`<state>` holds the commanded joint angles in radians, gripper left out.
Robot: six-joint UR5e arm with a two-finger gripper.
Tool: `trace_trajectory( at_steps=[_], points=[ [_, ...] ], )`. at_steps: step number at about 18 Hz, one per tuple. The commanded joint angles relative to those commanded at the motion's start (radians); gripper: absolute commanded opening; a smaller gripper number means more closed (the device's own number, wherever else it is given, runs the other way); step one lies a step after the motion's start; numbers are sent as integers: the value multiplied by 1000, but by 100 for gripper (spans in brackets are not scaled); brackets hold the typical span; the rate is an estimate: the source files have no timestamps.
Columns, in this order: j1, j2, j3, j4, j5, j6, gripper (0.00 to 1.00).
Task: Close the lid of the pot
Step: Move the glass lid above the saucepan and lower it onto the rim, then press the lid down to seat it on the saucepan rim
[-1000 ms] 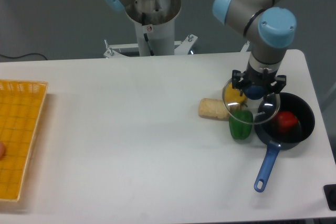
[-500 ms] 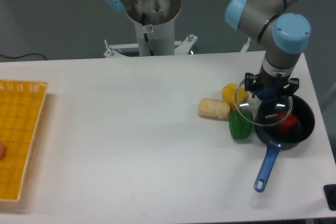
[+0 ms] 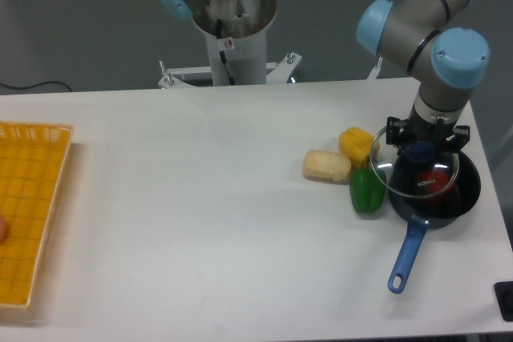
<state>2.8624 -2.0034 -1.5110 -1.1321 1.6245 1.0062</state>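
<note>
Scanning from the left, I see a yellow mesh basket lying at the left edge of the white bench, cut off by the frame. A wide stretch of bench separates it from everything else. Behind the bench, near the middle, stands the arm's grey base column with a blue joint cap.

Right of centre, three food items sit in a tight cluster: a pale, bumpy corn-like piece, a yellow pepper just behind and to its right, and a green pepper in front of the yellow one. The green pepper sits just beside the left wall of the pot, close enough that I cannot tell whether they touch.

The pot rests near the bench's right edge, with a red item inside it and its bright blue handle pointing toward the front of the bench.

My end effector points straight down above the pot, clenched on the blue knob of the lid. The glass lid hangs roughly level, overlapping the pot's left and middle portion, its left rim reaching out over the green pepper. I cannot tell whether the lid touches the pot's rim.
</note>
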Motion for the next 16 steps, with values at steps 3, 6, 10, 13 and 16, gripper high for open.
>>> trace_trajectory(
  at_steps=[3, 6, 10, 13, 16],
  points=[
    [14, -5, 6, 5, -2, 49, 55],
    [18, -21, 20, 6, -3, 57, 55],
    [18, -34, 26, 28, -5, 57, 55],
    [18, -41, 37, 28, -5, 57, 55],
    [18, -46, 51, 28, -9, 57, 55]
  ],
)
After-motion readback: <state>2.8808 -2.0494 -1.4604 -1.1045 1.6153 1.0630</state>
